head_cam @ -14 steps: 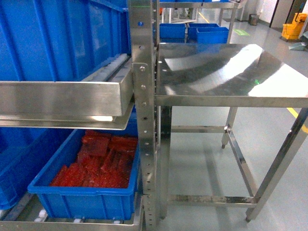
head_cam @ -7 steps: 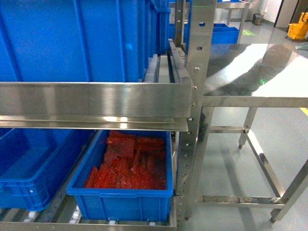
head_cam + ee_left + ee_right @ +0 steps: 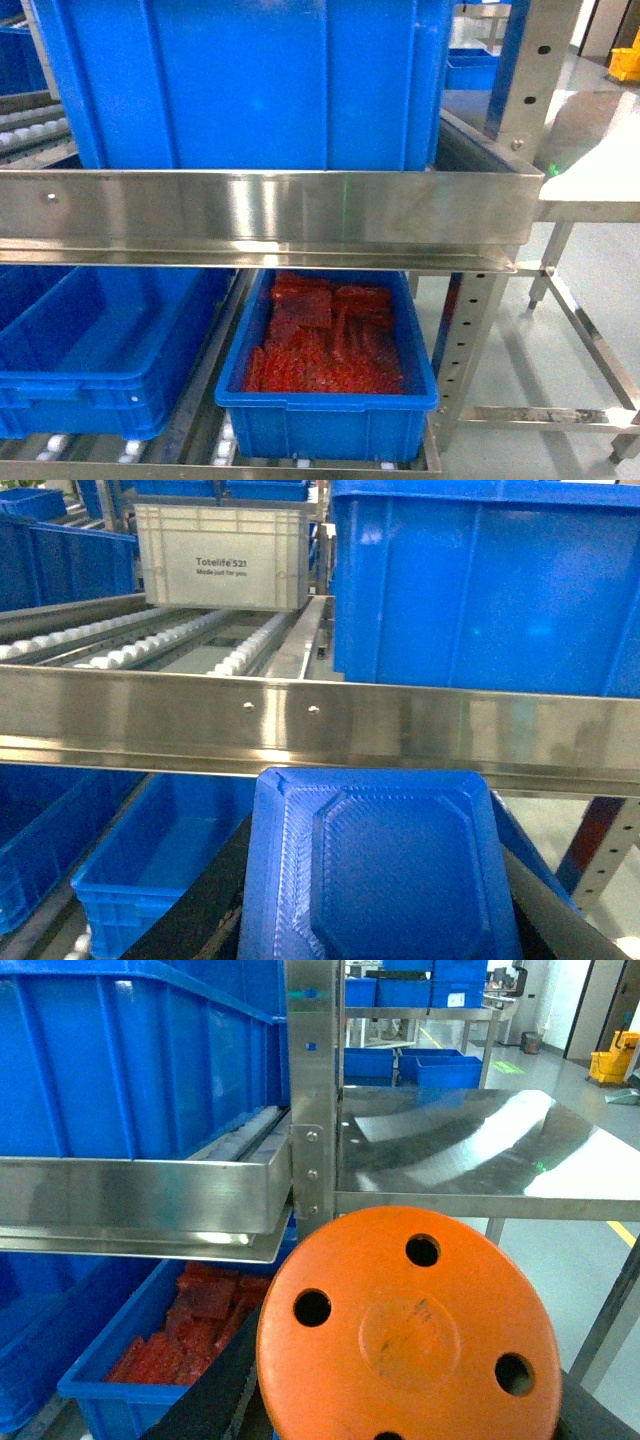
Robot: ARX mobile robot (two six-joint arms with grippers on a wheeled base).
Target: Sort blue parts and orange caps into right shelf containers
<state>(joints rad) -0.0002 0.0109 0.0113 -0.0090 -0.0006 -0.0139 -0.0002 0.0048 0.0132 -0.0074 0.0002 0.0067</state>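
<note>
While the blue part (image 3: 385, 870) fills the left wrist view and the orange cap (image 3: 410, 1325) the right, both grippers' fingers show at the sides, closed on them; blue crates (image 3: 325, 400) sit on the shelf.

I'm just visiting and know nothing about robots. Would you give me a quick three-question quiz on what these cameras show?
1. True or false: the lower-shelf crate holding red pieces is empty.
2. How many holes show on the orange cap in the right wrist view: A two, B four, C six?
3. What colour is the ribbed part filling the left wrist view?

Key: 1 false; 2 B; 3 blue.
</note>
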